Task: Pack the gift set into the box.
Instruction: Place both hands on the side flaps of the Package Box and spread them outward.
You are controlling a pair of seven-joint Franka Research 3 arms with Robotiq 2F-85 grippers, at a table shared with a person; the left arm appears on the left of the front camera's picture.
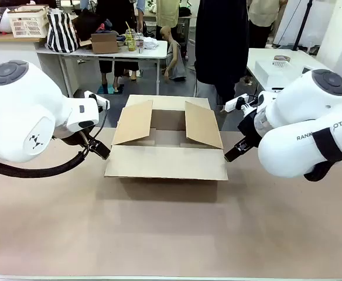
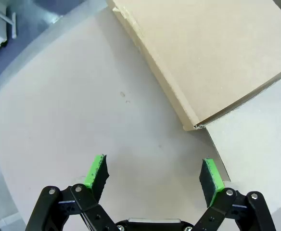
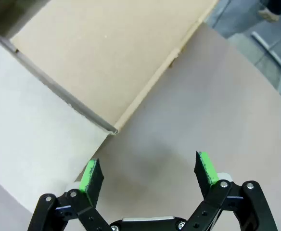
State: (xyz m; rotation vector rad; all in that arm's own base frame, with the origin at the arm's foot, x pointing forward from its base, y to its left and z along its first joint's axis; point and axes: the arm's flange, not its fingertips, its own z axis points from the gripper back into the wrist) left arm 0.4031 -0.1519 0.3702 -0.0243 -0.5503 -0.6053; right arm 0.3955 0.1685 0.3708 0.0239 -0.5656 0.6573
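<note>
**Box and grippers, front and wrist views.** The box (image 1: 166, 164) sits at the middle of the table (image 1: 171, 234), its long axis running left to right between the 2 arms. All 4 top flaps are open. The near flap (image 1: 165, 170) is folded outward and slopes toward the robot. The 2 side flaps (image 1: 134, 122) rise at a tilt over the opening, and the far flap (image 1: 168, 102) leans back.

The left gripper (image 1: 99, 149) is just beside the box's near left corner and the right gripper (image 1: 232, 153) just beside its near right corner. Neither touches the cardboard, and each arm is about equally near its own end.

In the left wrist view the left gripper (image 2: 153, 173) has its jaws wide apart over bare tabletop with nothing between them. The box (image 2: 212, 53) lies ahead and to the right. In the right wrist view the right gripper (image 3: 149, 173) is likewise spread and empty, with the box (image 3: 97, 53) ahead and to the left.

The near wall and the tilted side flaps hide part of the box floor, so whether the gift set lies inside cannot be told. Judged from this, the raised side flaps narrow the opening and are the likeliest obstruction to lowering anything in.

Across the table stands a person (image 1: 221, 41) in dark clothing. Well apart, on a white table behind, are a smaller brown box (image 1: 103, 42) and a striped bag (image 1: 61, 32).
</note>
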